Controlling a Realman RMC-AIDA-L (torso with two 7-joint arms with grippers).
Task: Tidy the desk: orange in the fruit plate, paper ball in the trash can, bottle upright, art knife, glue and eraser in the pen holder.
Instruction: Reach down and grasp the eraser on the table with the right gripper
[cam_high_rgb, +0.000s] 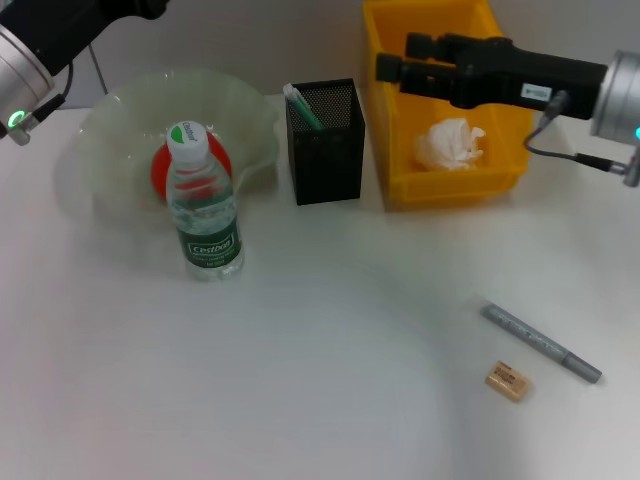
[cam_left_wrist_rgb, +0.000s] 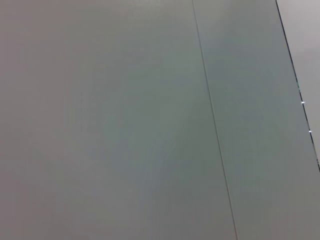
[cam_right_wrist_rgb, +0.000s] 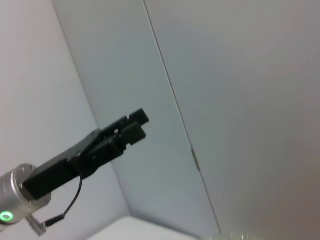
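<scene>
Lying crumpled, white paper ball (cam_high_rgb: 450, 144) inside yellow bin (cam_high_rgb: 505, 175).

Looking like a robot test lab staged as an office desk. Plain white table (cam_high_rgb: 320, 400) sitting against bare grey wall panels (cam_right_wrist_rgb: 240, 100). Desk props lying about: black mesh pen holder (cam_high_rgb: 325, 145), yellow plastic bin (cam_high_rgb: 450, 175), eraser (cam_high_rgb: 506, 381). Two robot arms hanging over it.
</scene>
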